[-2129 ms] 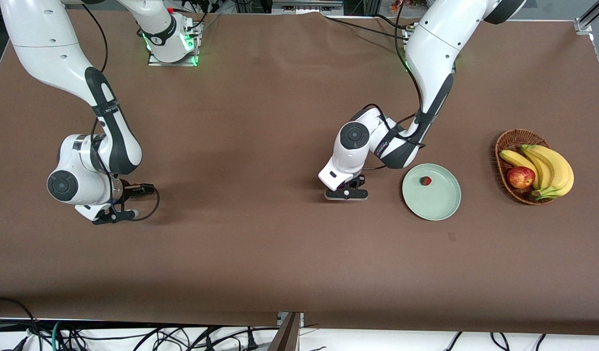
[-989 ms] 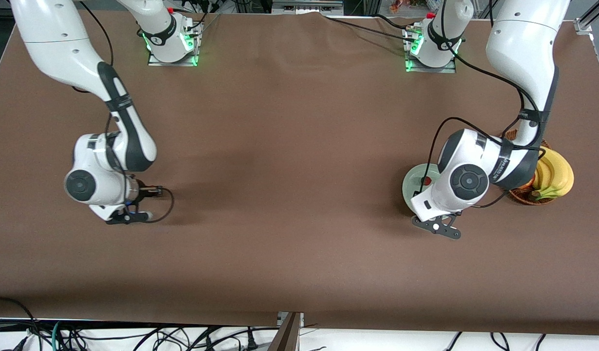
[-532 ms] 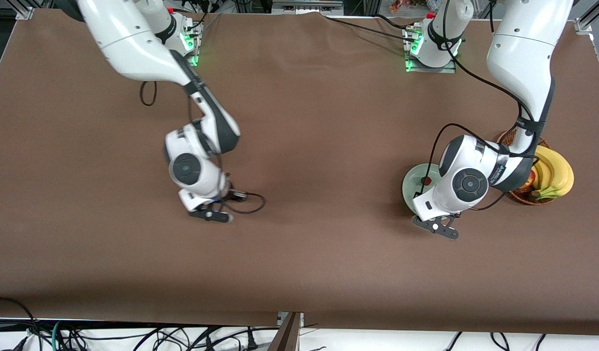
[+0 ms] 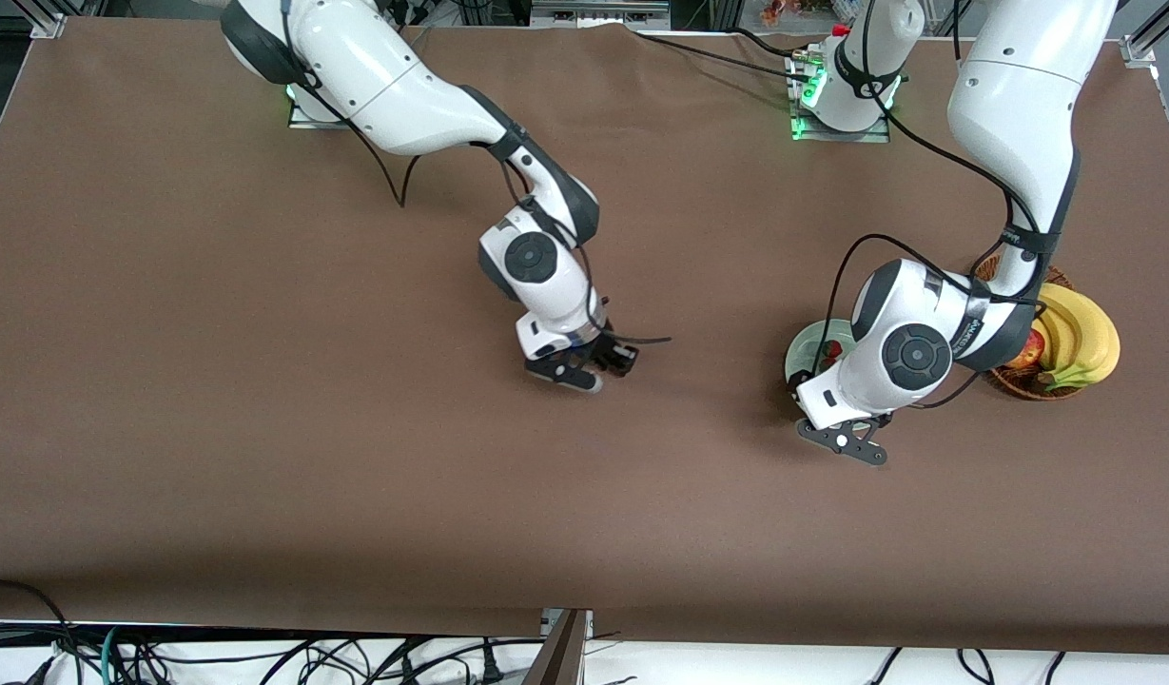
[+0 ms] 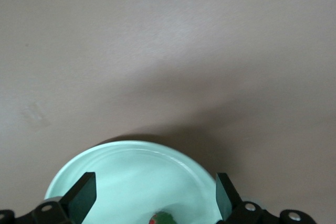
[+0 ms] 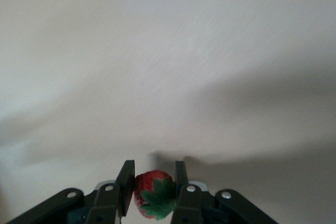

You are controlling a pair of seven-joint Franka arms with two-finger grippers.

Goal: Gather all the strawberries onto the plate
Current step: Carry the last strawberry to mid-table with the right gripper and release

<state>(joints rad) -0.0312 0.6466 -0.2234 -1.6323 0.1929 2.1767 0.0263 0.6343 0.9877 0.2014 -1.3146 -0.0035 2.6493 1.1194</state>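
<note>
My right gripper (image 4: 592, 367) is over the bare middle of the table and is shut on a strawberry (image 6: 154, 192), red with a green cap, held between both fingers in the right wrist view. The pale mint-green plate (image 4: 801, 350) lies toward the left arm's end, mostly hidden under the left arm. My left gripper (image 4: 843, 443) hovers over the plate's near edge, open and empty. In the left wrist view the plate (image 5: 131, 169) lies between the spread fingers (image 5: 81, 199), with one strawberry (image 5: 163, 217) on it. That berry also shows in the front view (image 4: 832, 350).
A brown wicker basket (image 4: 1010, 382) with bananas (image 4: 1079, 333) and a red apple (image 4: 1027, 354) stands beside the plate, at the left arm's end. Black cables loop from both wrists.
The right arm has swung from its end of the table to the middle, carrying the strawberry. The left gripper has moved over to the plate and opened.
</note>
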